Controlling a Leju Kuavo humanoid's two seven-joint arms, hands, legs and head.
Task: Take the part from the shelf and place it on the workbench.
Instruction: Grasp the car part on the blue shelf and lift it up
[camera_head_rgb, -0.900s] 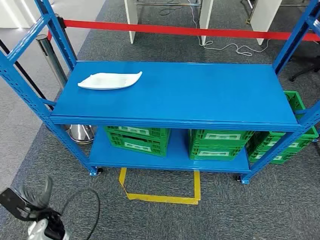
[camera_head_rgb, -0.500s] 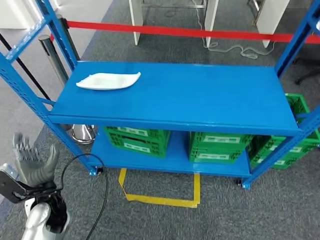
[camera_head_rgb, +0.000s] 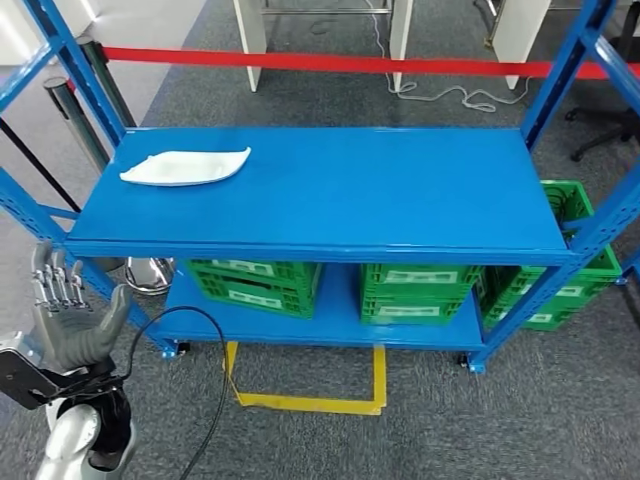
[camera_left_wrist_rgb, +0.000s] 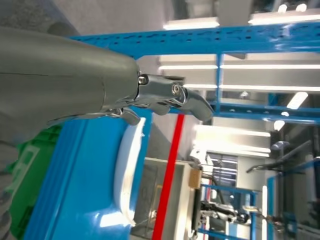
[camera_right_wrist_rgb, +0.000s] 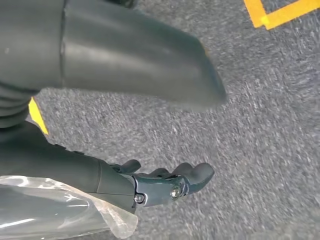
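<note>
- Left hand raised at the near left, fingers spread and upright, holding nothing; well short of the shelf and about level with its top deck.
- Right hand hanging over grey carpet in the right wrist view, fingers loosely apart, holding nothing.
- Black cable looping from the left arm across the floor toward the yellow taped floor marking; likely snag or drag during a reach or step.
- Blue metal shelf straight ahead, front lip and blue perforated upright standing between left hand and target; risk of knuckles striking either on a straight reach.
- Green plastic crates on the lower deck, under the reach path; contact unlikely unless the arm drops.
- Thin white leaf-shaped moulded part lying flat at the far left of the top deck, untouched; low, shallow and smooth-looking, so probably pushed along or off the back edge by fingers landing on top rather than under its rim.
- Red barrier tape beyond the shelf.
</note>
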